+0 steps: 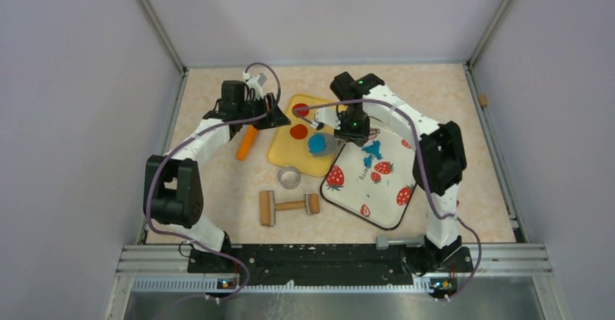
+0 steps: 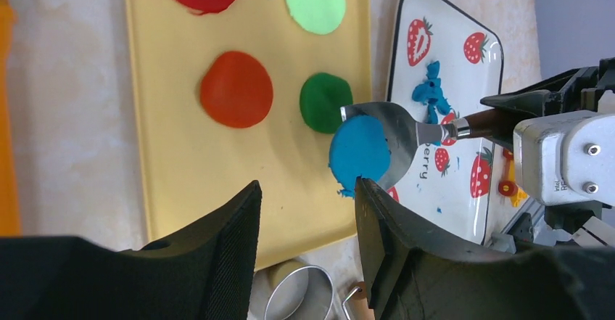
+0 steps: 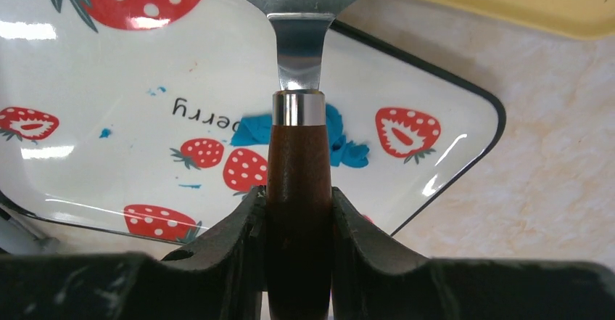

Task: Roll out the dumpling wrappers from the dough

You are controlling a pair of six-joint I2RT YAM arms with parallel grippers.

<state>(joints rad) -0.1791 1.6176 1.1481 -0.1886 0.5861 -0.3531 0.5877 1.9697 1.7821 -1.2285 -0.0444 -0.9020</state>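
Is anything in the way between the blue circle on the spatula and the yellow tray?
Nothing visible blocks it. The blue wrapper lies on the spatula, right at the edge of the yellow tray. The dark green disc sits close beside it, but the tray next to that disc is bare.

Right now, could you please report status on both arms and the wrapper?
Left fingers open. Right fingers shut on spatula. Wrapper on its blade, over yellow tray edge. Dark green disc close beside.
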